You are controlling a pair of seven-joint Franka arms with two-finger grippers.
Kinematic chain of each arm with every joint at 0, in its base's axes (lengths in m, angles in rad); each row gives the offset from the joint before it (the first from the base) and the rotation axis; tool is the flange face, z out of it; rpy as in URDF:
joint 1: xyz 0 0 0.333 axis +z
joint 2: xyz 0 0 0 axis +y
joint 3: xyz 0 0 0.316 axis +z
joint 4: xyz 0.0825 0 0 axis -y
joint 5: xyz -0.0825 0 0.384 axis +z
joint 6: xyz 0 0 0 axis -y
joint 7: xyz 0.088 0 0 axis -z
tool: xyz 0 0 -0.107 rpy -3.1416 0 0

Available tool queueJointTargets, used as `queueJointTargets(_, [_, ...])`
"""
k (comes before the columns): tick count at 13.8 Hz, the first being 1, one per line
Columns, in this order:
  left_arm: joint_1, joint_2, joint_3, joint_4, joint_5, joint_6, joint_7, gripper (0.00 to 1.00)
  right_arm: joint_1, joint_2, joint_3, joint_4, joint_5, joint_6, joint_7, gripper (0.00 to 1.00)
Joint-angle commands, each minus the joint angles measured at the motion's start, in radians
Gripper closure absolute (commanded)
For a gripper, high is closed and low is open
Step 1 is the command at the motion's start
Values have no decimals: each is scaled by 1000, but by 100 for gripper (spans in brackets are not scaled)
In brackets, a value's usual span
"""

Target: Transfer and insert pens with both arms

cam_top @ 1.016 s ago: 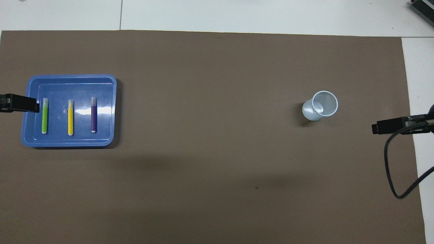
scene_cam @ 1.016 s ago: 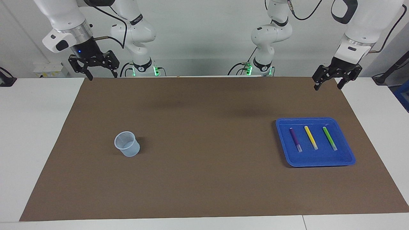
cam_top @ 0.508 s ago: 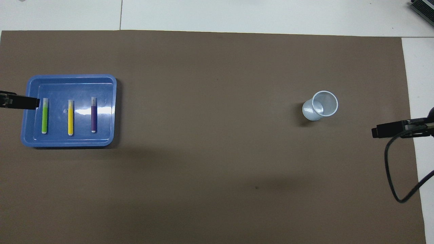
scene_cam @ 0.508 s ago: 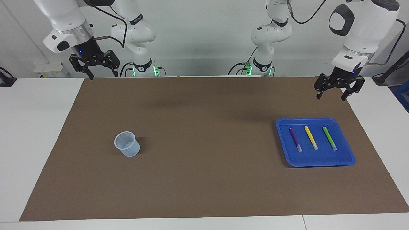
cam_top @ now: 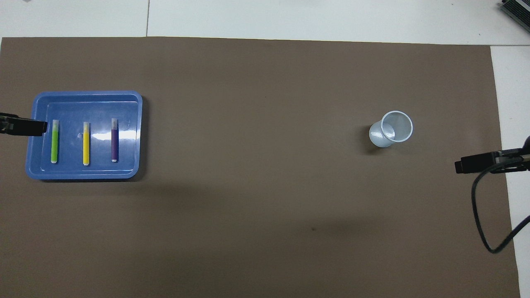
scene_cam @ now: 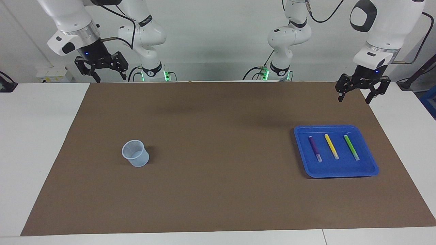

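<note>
While both arms hang in the air with nothing in their grasp, the table reads as follows, taken across the facing view. The right gripper (scene_cam: 100, 70) is raised over the side edge of the brown mat (scene_cam: 218, 190) at the right arm's end, its jaws spread apart and empty. A pale translucent cup (scene_cam: 135, 153) stands upright on the mat toward that same end, its mouth open upward. At the left arm's end lies a blue tray (scene_cam: 340, 172), shallow, with rounded corners and a raised rim. Three pens rest in it side by side, apart from one another, each lying flat with its pale whitish cap end pointing away from the robots. The purple pen (scene_cam: 314, 147) is nearest the middle of the table, thin and short; the yellow pen (scene_cam: 331, 145) lies in the middle of the row; the green pen (scene_cam: 351, 146) lies nearest the table's end. The left gripper (scene_cam: 356, 94) hovers above the mat, over the tray's outer end, its jaws also spread wide and holding nothing.
</note>
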Motion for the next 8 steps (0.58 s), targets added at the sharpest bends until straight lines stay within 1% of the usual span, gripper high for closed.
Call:
queueJointTargets(1, [8, 3, 5, -11, 13, 4, 0, 0, -7, -23, -1, -21, 0, -16, -19, 0])
queueJointTargets(3, [19, -6, 5, -37, 13, 5, -23, 0, -1, -30, -1, -22, 0, -20, -15, 0])
queueJointTargets(5, [33, -5, 5, -77, 13, 45, -17, 0, 5, -30, 0, -22, 0, -9, -6, 0])
queueJointTargets(6, [60, 6, 5, -80, 13, 65, -12, 0, 5, -30, 0, -24, 0, -4, -5, 0])
queueJointTargets(8, [73, 9, 5, -80, 13, 65, -12, 0, 5, -31, 0, -30, 0, -4, -3, 0])
